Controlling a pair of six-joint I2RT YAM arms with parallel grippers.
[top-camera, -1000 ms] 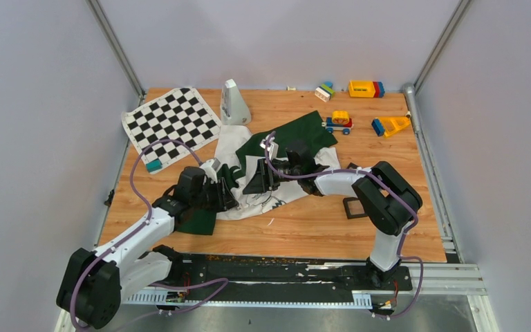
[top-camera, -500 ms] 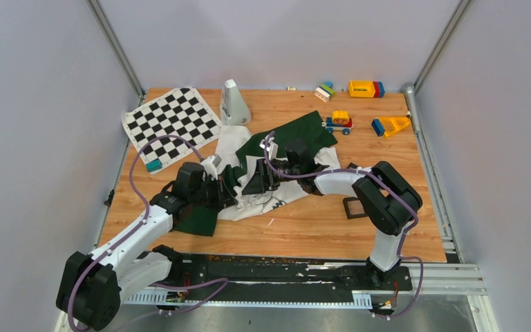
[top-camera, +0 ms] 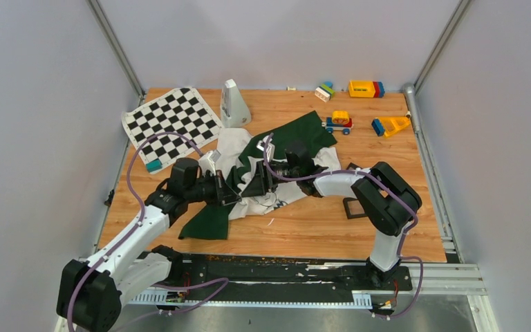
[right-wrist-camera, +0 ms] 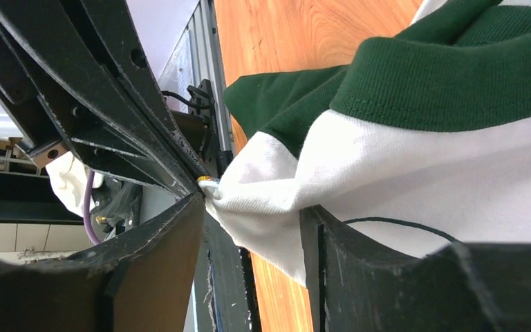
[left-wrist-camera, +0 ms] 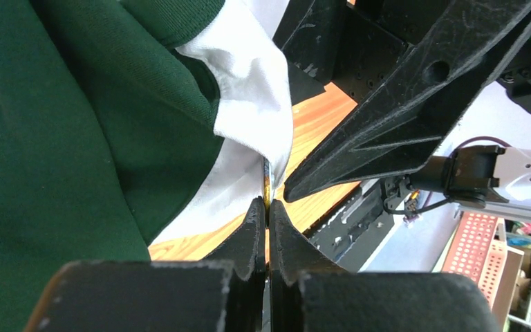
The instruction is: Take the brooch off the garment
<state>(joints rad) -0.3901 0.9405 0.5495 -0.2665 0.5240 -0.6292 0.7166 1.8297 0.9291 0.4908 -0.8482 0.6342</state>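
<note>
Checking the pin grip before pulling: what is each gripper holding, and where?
Left gripper pinches the brooch by its thin pin, at the fingertips. A white fold of the garment sits between the right gripper's fingers; grip unclear.

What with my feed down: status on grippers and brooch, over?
Left gripper shut on the brooch. Right gripper astride the garment's white fold, grip unclear. Brooch at cloth edge, not yet clear. Nothing blocking.

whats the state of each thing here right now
garment: crumpled, a white fold drawn out to a point
brooch: at the tip of that fold, not yet free of the cloth
left pincer: shut on the brooch
right pincer: around the white fold, grip unclear
chequered mat: spread flat
</note>
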